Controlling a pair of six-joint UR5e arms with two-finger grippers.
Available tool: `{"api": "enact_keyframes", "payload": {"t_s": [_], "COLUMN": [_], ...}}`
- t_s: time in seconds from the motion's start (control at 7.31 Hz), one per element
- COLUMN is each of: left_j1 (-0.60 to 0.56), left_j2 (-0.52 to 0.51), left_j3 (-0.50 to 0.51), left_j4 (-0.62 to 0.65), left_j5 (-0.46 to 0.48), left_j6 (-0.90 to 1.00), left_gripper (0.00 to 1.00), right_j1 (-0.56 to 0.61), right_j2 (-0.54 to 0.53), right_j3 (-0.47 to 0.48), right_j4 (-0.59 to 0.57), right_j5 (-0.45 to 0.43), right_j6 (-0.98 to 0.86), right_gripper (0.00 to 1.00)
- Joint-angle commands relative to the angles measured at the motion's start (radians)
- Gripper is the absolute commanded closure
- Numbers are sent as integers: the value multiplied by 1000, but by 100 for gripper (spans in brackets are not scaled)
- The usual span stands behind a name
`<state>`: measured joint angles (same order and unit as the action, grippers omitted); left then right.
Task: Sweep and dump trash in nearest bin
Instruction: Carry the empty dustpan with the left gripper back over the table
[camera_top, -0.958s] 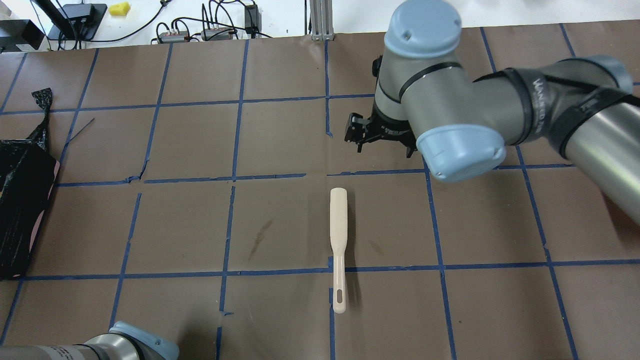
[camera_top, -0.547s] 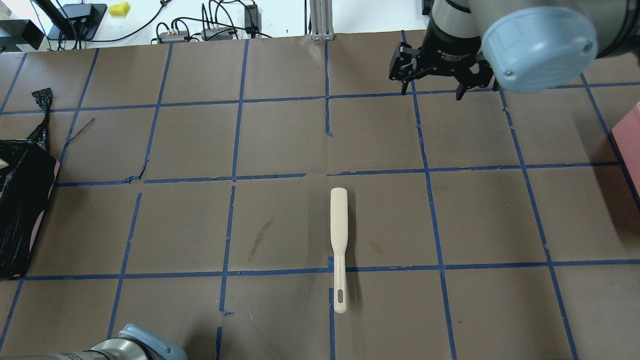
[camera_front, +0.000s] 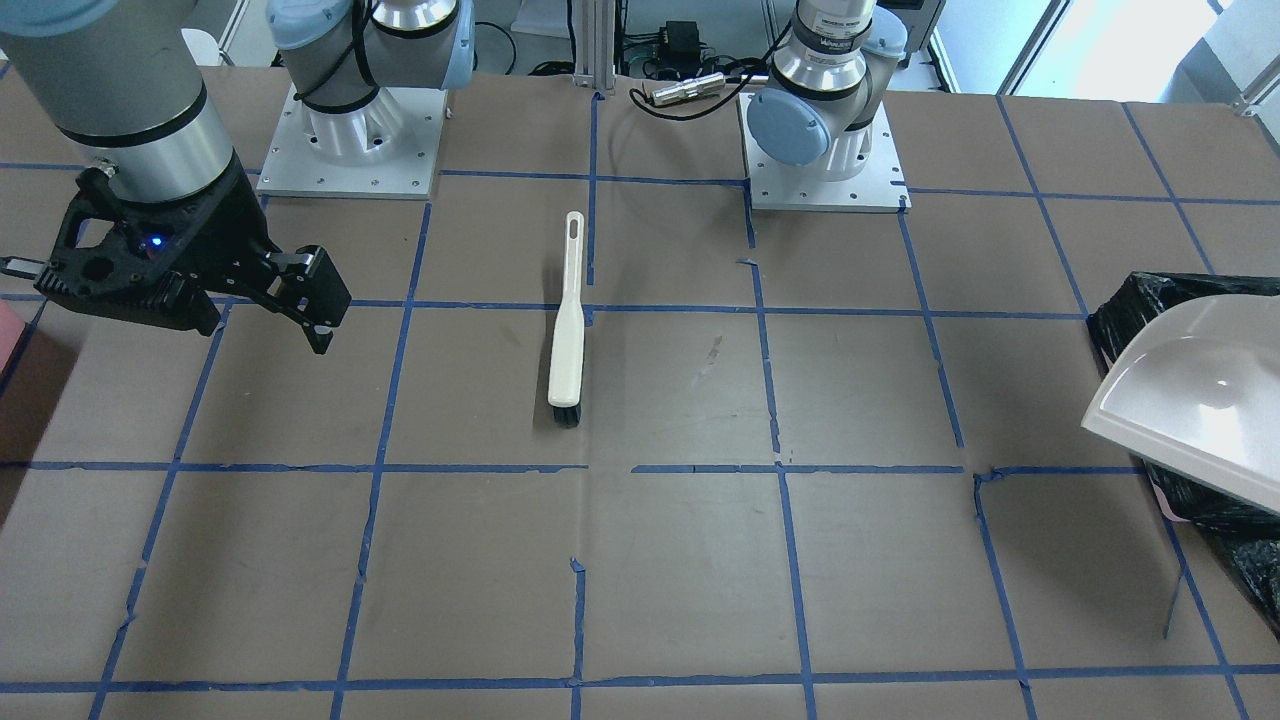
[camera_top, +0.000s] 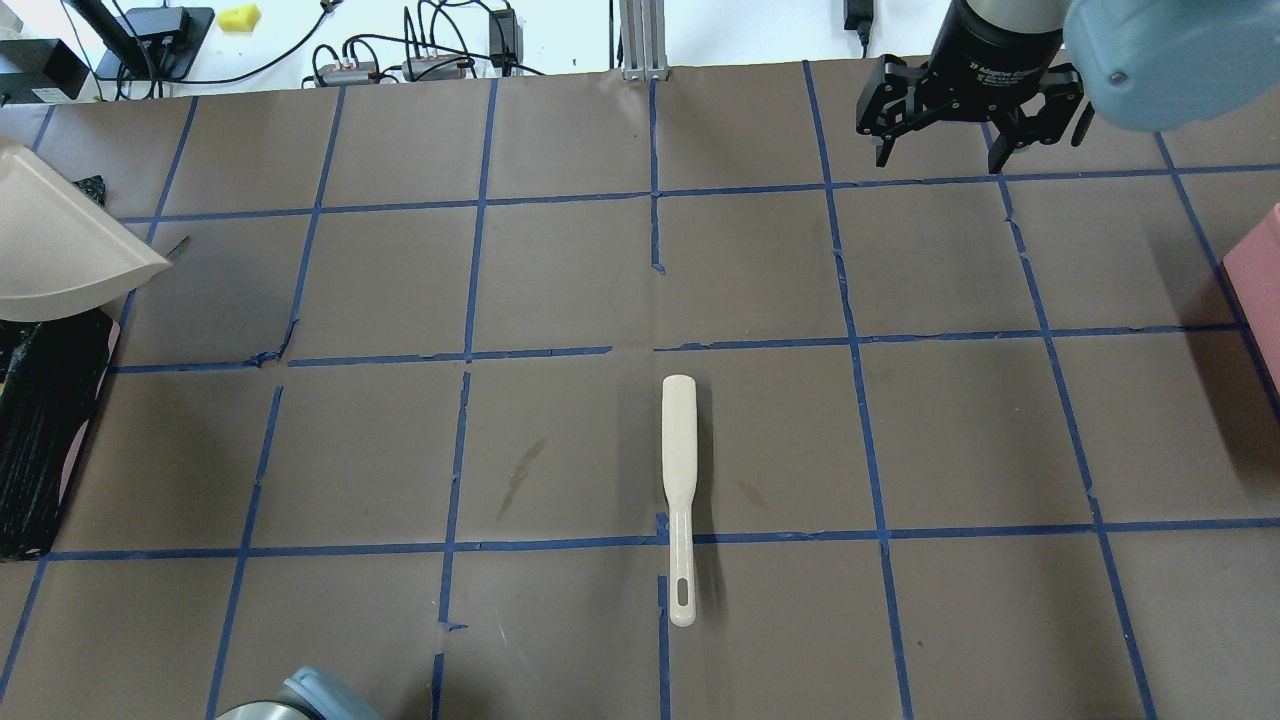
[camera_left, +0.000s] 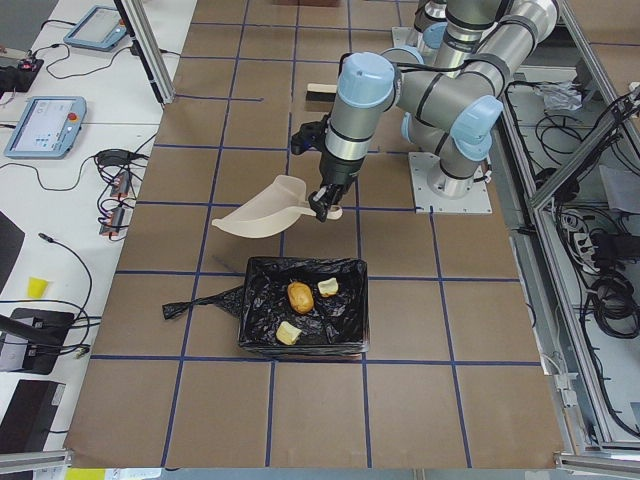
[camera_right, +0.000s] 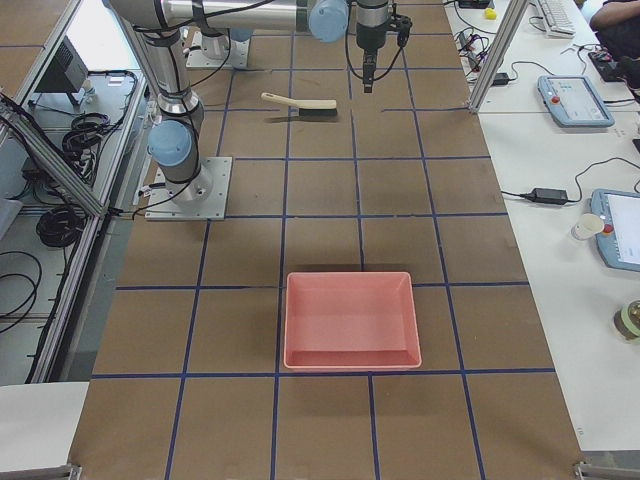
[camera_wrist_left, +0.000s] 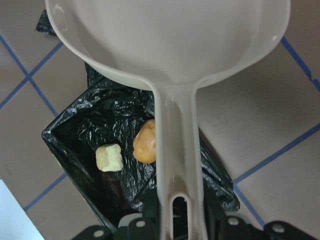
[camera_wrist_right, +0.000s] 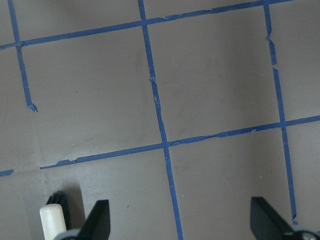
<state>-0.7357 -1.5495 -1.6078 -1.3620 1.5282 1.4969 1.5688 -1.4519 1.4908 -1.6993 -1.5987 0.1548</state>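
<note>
Pose | left claw pinching dustpan handle above bin | right claw spread, pointing down

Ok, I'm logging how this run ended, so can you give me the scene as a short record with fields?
left gripper: shut on the dustpan handle
dustpan: raised, partly over the bin, scoop looks empty
bin: black-lined, holds three scraps
trash: tan oval, pale chunk, golden lump, all inside the bin
brush: lying flat mid-table, not held
right gripper: open, empty, raised
status: dump looks done
</note>
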Motion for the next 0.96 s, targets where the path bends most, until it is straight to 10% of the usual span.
{"api": "enact_keyframes", "payload": {"t_s": [0.0, 0.82], "left_j1": [-158, -604], "left_j2": [-6, -116], "left_j3": [-46, -158], "left_j4": [4, 222], "left_j5": [0, 13], "left_j6": [-175, -851], "left_gripper": [100, 100], "right_j1": [-10, -13], "right_j2": [1, -8], "right_j3": [2, 3], "right_j4": [-5, 15], "right_j5": [5, -1], "right_j6": [-4, -9], "right_gripper": [0, 0]}}
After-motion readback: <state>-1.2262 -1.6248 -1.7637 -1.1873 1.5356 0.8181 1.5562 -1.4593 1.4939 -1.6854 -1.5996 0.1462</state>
